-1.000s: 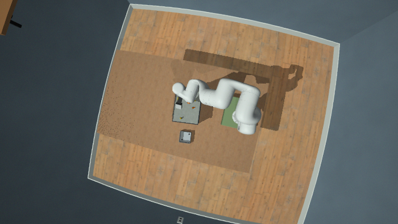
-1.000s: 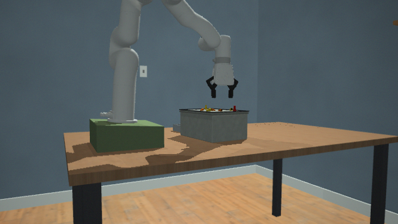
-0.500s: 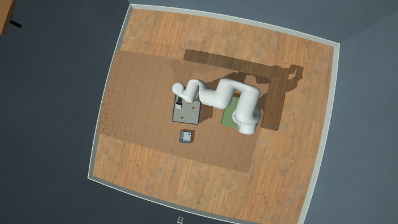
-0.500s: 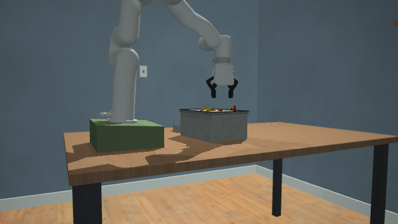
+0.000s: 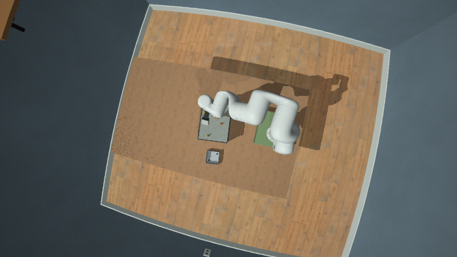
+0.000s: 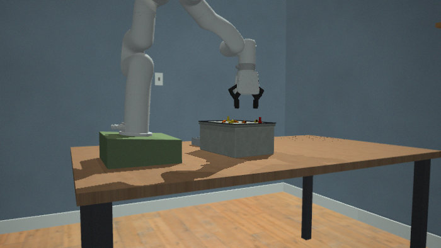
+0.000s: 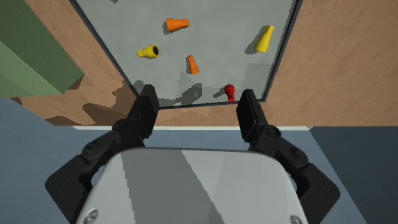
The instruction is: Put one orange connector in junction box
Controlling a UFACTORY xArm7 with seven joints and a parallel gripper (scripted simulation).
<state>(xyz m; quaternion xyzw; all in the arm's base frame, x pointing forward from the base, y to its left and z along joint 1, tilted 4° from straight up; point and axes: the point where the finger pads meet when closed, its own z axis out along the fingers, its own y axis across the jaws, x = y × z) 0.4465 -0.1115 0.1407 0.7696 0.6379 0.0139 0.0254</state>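
The grey tool case (image 5: 218, 133) (image 6: 236, 140) (image 7: 220, 35) stands on the table, and its lid bears loose connectors. Two orange connectors (image 7: 177, 23) (image 7: 192, 64) lie near the lid's middle; one shows in the overhead view (image 5: 222, 123). Two yellow ones (image 7: 148, 51) (image 7: 264, 38) lie to either side. A red one (image 7: 229, 91) (image 6: 260, 119) stands by the lid's edge. My gripper (image 7: 198, 97) (image 6: 246, 106) is open and empty, hanging above that edge near the red connector. The steel junction box (image 5: 207, 157) (image 6: 195, 141) is open beside the case.
The arm's green pedestal (image 5: 262, 130) (image 6: 138, 151) (image 7: 30, 60) stands on the table beside the case. The table's edge (image 7: 190, 128) runs just under the gripper in the wrist view.
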